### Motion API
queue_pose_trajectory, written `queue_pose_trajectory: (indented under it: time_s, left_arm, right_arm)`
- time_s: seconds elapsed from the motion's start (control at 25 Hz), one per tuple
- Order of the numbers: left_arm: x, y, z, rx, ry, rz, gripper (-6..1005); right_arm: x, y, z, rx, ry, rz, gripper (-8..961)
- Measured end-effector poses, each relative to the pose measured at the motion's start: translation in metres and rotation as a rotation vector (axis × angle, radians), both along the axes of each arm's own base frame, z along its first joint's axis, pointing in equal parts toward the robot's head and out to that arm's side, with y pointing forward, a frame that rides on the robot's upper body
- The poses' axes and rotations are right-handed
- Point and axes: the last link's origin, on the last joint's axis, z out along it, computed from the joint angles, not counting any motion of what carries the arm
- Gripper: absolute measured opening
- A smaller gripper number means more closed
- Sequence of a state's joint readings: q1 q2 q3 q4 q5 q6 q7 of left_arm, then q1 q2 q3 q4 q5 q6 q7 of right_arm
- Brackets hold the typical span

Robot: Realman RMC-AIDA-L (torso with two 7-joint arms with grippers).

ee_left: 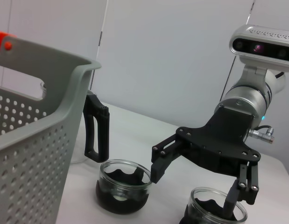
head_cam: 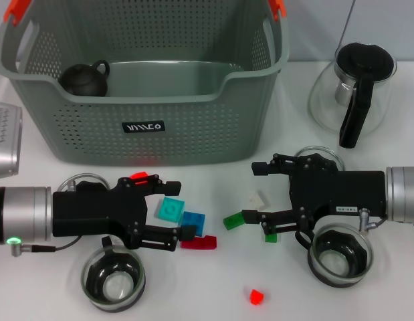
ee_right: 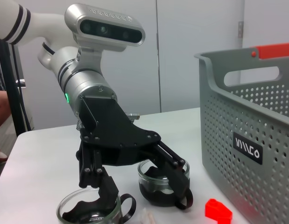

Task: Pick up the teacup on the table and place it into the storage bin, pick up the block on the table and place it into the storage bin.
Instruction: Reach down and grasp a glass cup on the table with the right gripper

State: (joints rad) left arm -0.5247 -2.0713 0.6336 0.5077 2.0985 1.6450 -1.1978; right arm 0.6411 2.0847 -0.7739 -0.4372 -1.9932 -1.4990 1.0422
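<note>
- White desk (head_cam: 367, 294) under my head camera, with a pale wall behind it in both wrist views; the work area is crowded.
- My left end effector (head_cam: 174, 215) hovers over the desk, jaws spread and gripping nothing, above a cluster of blocks: teal block (head_cam: 170, 209), blue block (head_cam: 192, 221), dark red block (head_cam: 199, 243).
- My right end effector (head_cam: 255, 192) is likewise released, jaws apart above a white block (head_cam: 258, 198) and a green block (head_cam: 233, 221).
- Risk: each spread jaw is well above the blocks. I judge that closing from here would catch nothing.
- Risk: the two end effectors face each other, near together. Advancing both could bring the fingertips into contact.
- Risk: a glass teacup (head_cam: 114, 279) sits just beside the left arm and another teacup (head_cam: 340, 257) just beside the right. A careless lift or swing could knock either.
- Risk: a glass pitcher (head_cam: 354, 90) stands close to the bin on the right arm's side, in the path of a wide carry.
- Storage bin (head_cam: 160, 93): grey-green, perforated walls, orange-red handle tips, small black label; upright at the far side of the desk. A dark teapot (head_cam: 85, 79) already rests inside.
- A lone red block (head_cam: 257, 296) lies apart, near the front edge.
</note>
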Motion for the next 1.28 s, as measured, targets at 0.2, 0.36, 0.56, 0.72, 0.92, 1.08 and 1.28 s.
queue_pose_trajectory:
  time_s: [0.2,0.36,0.56,0.72,0.92,1.08,1.28]
  left_arm:
    - [0.000,0.000,-0.001,-0.004,0.000,-0.002,934]
    - [0.000,-0.001,-0.001,-0.005,0.000,-0.002,934]
    - [0.000,-0.001,-0.001,-0.006,-0.001,0.000,933]
    - [0.001,-0.002,-0.001,-0.008,-0.003,-0.002,933]
    - [0.001,-0.001,0.000,-0.010,-0.004,-0.006,933]
    - [0.001,-0.002,0.001,-0.016,-0.009,-0.011,933]
    - [0.003,-0.003,-0.001,-0.010,-0.024,-0.010,933]
  right_arm:
    - [0.000,-0.001,0.000,0.001,0.003,0.001,927]
    - [0.000,-0.001,0.000,0.000,0.004,0.003,918]
    - [-0.001,0.000,0.001,0.000,0.006,0.005,907]
    - [-0.001,0.000,0.001,0.001,0.006,0.005,898]
    - [0.000,0.000,0.003,0.011,0.010,0.007,887]
    - [0.000,-0.002,0.013,0.013,0.026,0.031,878]
    - [-0.001,-0.008,0.040,-0.042,0.055,0.033,867]
